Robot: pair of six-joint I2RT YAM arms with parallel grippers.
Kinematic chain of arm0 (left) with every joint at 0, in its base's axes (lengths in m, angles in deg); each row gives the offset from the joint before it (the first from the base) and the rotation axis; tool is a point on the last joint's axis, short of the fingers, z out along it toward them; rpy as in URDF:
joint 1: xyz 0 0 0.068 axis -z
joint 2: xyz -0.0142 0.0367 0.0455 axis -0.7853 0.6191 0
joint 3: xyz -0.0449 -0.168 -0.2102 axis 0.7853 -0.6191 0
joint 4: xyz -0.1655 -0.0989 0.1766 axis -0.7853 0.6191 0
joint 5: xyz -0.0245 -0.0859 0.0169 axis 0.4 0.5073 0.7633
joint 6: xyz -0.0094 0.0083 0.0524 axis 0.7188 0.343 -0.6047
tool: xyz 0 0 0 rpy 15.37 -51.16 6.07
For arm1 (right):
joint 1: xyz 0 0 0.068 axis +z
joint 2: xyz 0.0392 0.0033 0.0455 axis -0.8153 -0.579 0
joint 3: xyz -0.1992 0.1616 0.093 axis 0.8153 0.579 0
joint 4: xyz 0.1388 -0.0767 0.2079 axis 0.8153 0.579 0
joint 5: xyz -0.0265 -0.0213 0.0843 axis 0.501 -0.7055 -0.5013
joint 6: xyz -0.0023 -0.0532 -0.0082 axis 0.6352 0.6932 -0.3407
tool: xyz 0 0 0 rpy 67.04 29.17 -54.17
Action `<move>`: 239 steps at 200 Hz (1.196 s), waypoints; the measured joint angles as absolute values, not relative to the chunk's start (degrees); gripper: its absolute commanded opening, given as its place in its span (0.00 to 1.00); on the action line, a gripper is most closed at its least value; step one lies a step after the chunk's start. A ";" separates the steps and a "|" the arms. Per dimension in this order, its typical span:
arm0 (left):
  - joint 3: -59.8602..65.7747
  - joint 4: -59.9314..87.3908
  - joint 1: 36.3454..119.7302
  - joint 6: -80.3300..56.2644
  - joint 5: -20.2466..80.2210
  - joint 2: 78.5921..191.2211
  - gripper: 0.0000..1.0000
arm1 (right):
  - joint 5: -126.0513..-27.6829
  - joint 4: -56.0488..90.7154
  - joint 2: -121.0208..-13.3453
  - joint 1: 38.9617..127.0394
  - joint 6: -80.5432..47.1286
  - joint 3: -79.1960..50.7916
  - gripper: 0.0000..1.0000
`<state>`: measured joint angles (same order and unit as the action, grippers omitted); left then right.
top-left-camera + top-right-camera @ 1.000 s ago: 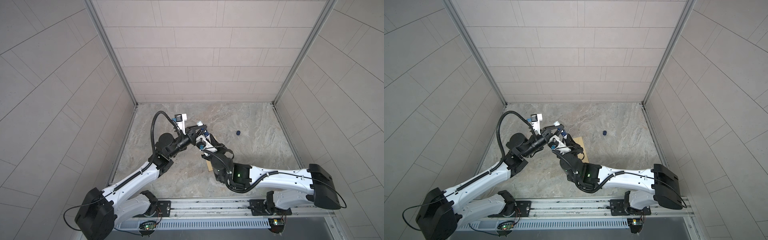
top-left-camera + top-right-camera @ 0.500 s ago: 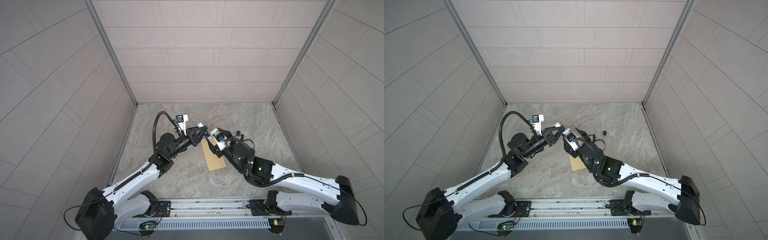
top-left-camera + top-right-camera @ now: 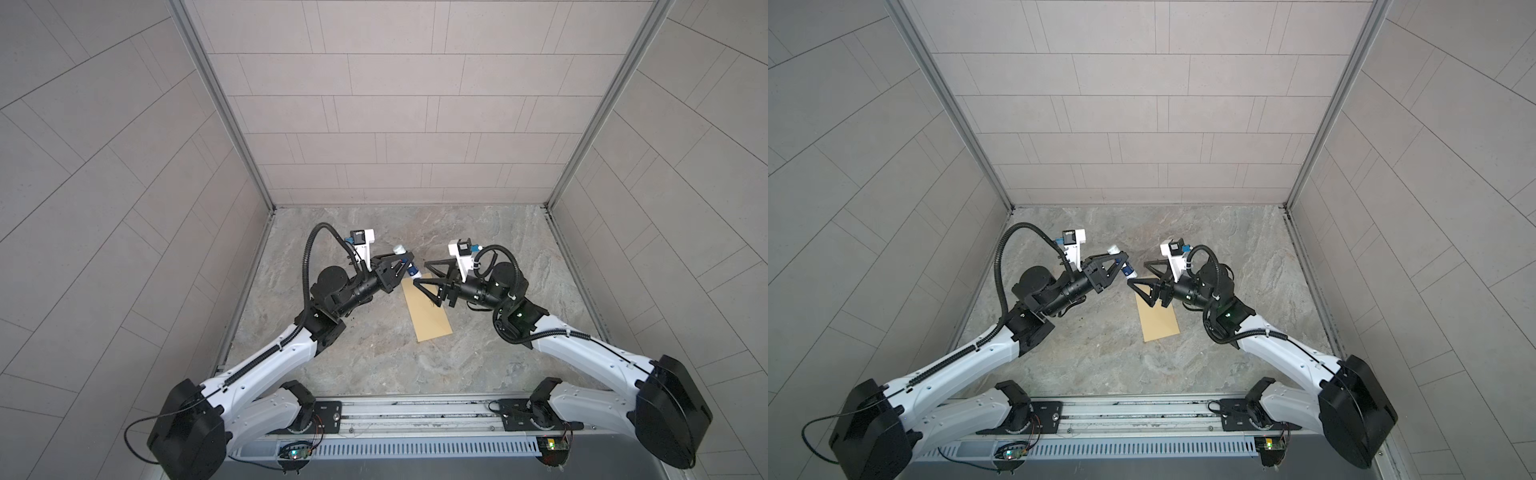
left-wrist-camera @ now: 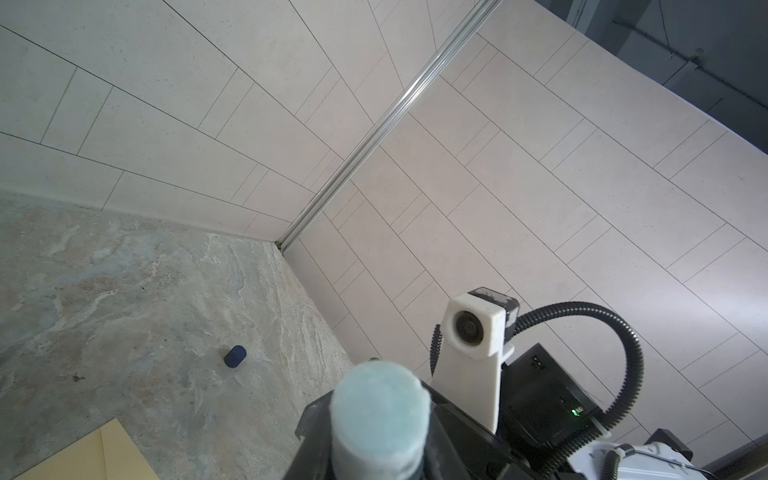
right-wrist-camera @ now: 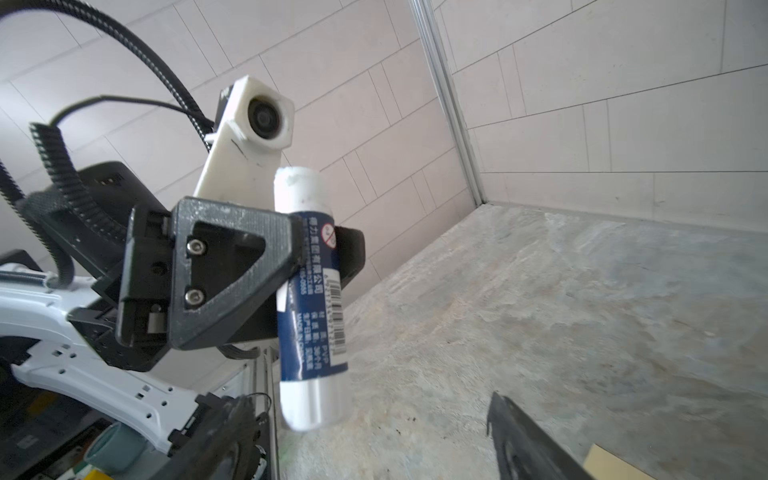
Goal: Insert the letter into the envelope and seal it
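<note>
plain tan envelope (image 3: 430, 316) lies flat, left end effector (image 3: 405, 266) grips a glue stick (image 5: 311, 332), right end effector (image 3: 420, 273) gapes empty.

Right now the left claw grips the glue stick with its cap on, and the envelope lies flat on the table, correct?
Not quite. The glue stick is uncapped: the left wrist view shows its bare pale tip, and a small dark blue cap lies apart on the table. The rest holds: the left claw grips the stick, and the envelope lies flat.
</note>
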<state>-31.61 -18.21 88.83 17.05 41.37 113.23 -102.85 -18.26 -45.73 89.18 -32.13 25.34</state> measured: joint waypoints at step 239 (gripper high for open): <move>-31.61 -18.43 88.83 17.91 41.11 112.84 0.00 | -114.63 -60.91 -62.73 87.98 -64.02 29.97 0.28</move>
<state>-31.61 -18.43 88.83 17.91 41.11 112.84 -114.63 -60.91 -62.73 87.98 -64.02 29.97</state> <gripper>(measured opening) 0.275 0.291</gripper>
